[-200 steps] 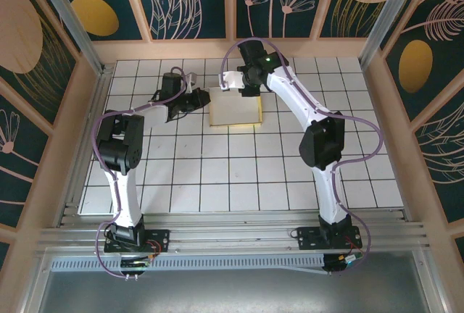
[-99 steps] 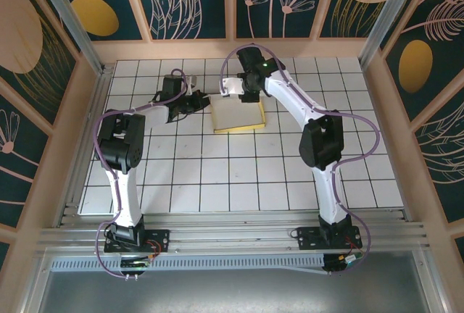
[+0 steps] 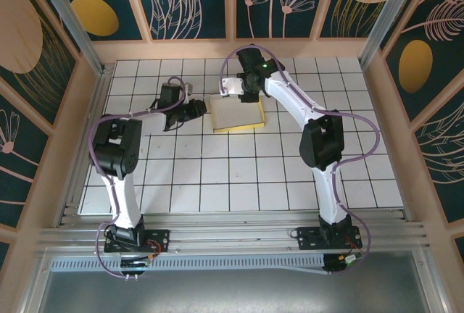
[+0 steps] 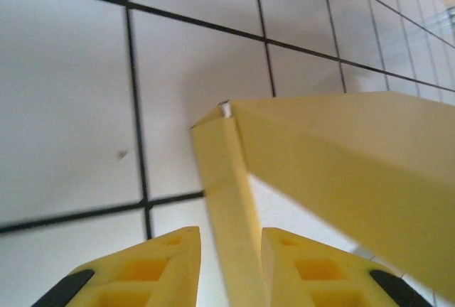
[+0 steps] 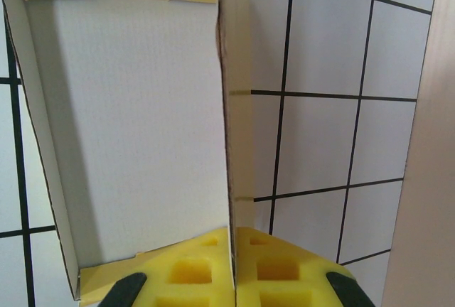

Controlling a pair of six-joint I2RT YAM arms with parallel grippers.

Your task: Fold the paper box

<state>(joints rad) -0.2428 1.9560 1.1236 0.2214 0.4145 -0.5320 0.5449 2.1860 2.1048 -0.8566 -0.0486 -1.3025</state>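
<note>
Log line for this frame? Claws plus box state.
left claw: open, astride a yellow flap of the paper box | right claw: shut on its far wall | box: partly folded, white inside showing

table (image 3: 217, 175): showing white square tiles with black grid lines, running out to a pale wooden rim (image 3: 239, 48) on the far side.
load: carrying one item, the paper box (image 3: 235, 114).
box spot: lying in the far middle of the grid, straddling several grid lines, well apart from the side edges.
box, top view: showing a pale upper face with a yellow strip along the near and right sides.
box, left wrist view: yellow panel and narrow yellow flap meeting at a corner over the tiles; contact with the tile not resolving.
box, right wrist view: white inner face lying open, thin walls standing along both long sides, yellow flaps at both ends.
</note>
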